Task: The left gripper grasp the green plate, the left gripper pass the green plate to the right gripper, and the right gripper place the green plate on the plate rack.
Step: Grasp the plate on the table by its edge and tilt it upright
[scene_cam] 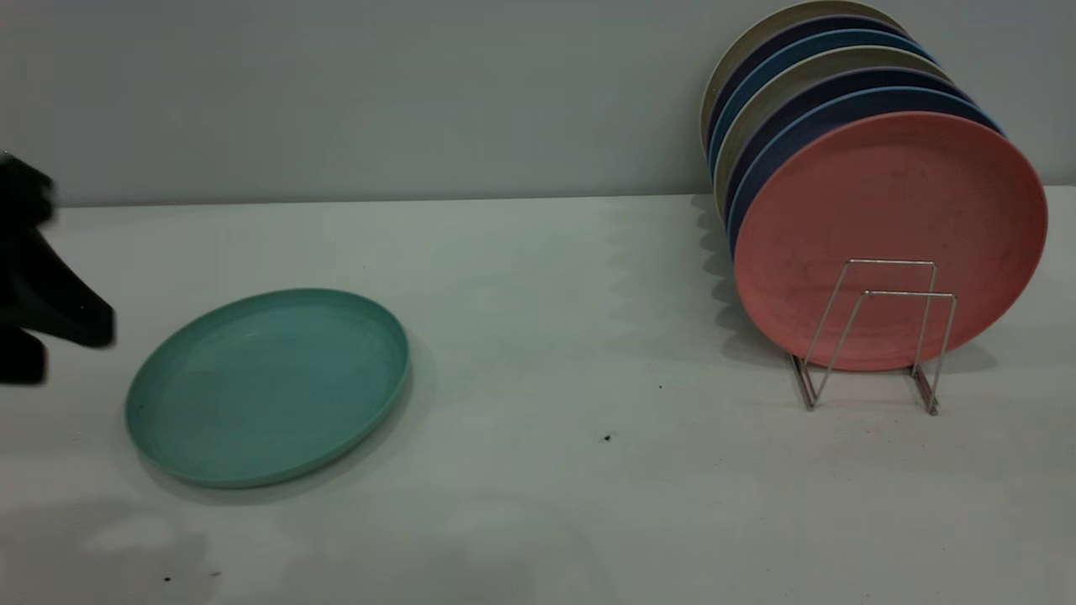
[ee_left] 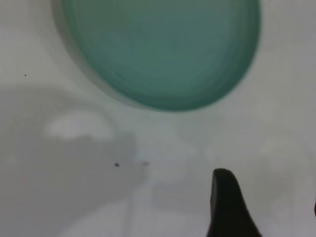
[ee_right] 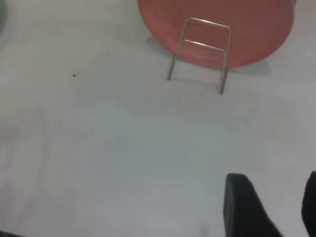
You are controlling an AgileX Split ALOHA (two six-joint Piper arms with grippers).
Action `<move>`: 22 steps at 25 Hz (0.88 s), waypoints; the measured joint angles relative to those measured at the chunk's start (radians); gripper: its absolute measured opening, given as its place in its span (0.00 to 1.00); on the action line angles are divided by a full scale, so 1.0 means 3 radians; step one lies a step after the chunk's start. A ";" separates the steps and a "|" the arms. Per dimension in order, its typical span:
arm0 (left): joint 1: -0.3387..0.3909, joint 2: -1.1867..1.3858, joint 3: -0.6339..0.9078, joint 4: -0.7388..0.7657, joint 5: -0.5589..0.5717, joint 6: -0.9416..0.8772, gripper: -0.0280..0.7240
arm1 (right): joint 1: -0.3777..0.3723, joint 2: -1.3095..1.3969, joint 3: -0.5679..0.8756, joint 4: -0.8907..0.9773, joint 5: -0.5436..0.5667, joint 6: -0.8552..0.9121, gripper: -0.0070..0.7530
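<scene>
The white table (scene_cam: 538, 420) carries the green plate (scene_cam: 267, 386) lying flat beside the spread left hand (scene_cam: 50, 336).

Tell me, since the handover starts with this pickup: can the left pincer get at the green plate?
Probably yes. The left pincer hangs just beside the green plate, which lies flat and alone on the table, nothing between them.

Bare white table (scene_cam: 588, 336) lies between the flat teal-green plate (scene_cam: 267, 386) left and the wire rack (scene_cam: 874, 336) of upright plates right
</scene>
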 joint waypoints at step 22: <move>0.0556 0.1851 -0.0501 -0.2139 0.0022 0.1878 0.63 | 0.0000 0.0000 0.0000 0.0019 0.0043 0.0000 0.42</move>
